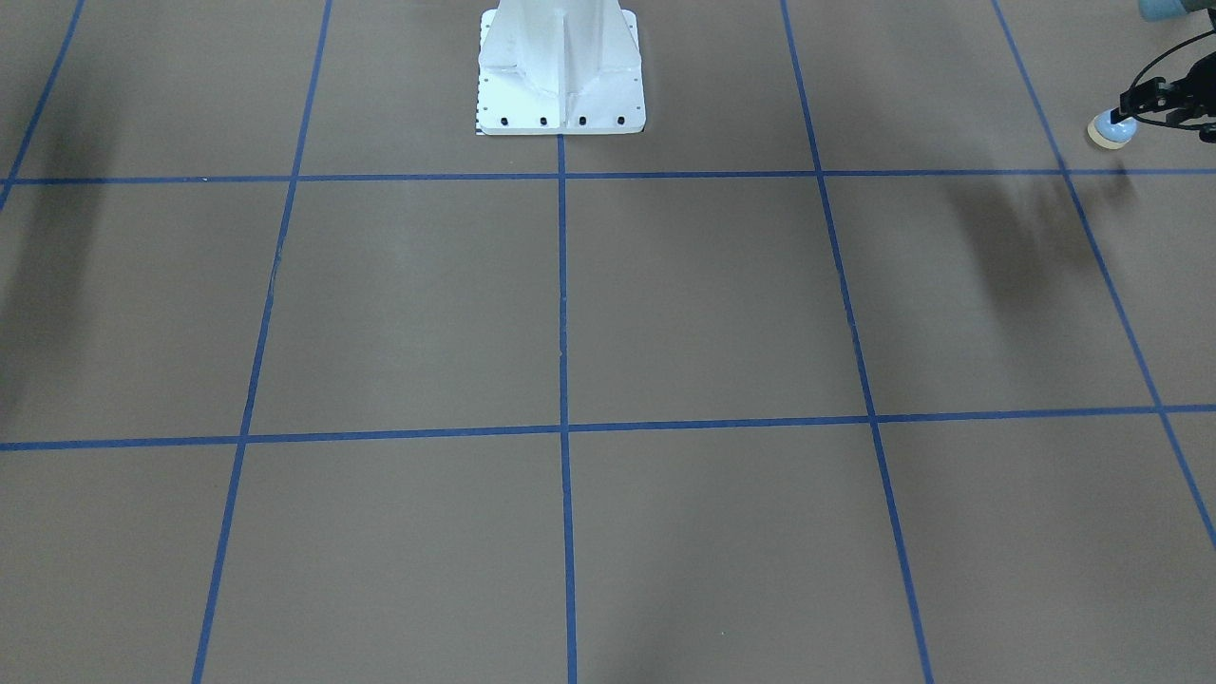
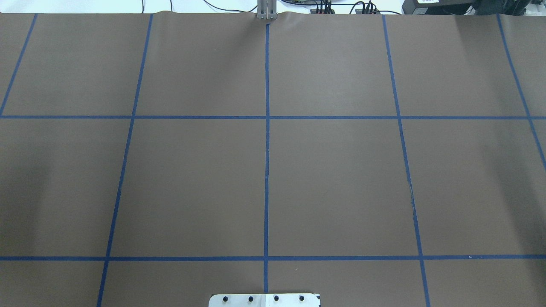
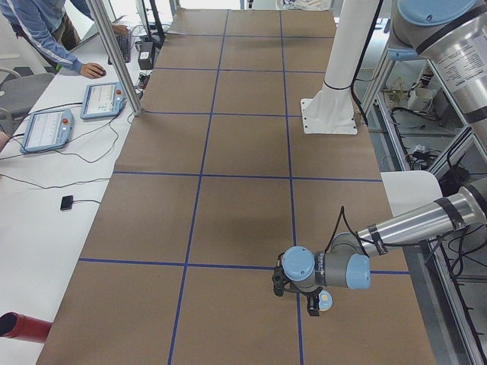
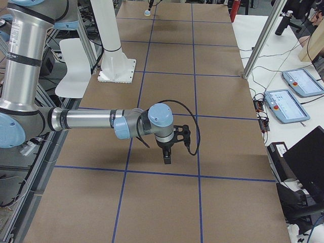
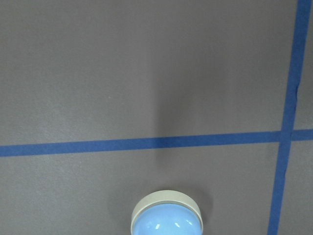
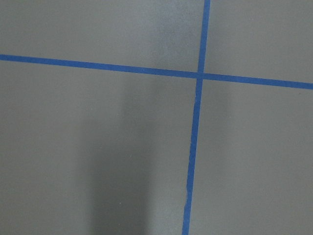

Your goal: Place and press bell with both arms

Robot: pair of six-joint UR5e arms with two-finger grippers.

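The bell [image 1: 1111, 130] is under my open left gripper [image 1: 1129, 109], resting on the brown table [image 5: 98, 73] at its left end, near a blue tape crossing [image 5: 286, 134]; my right gripper [image 4: 167, 157] hangs well apart, and whether its fingers are clenched I cannot tell; reaching for the bell is in hand; next I should lower the left gripper and close it on the bell.

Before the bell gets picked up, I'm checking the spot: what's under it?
Beneath the bell only the brown table cover shows, with a blue tape line nearby; the patch directly behind its base is covered.
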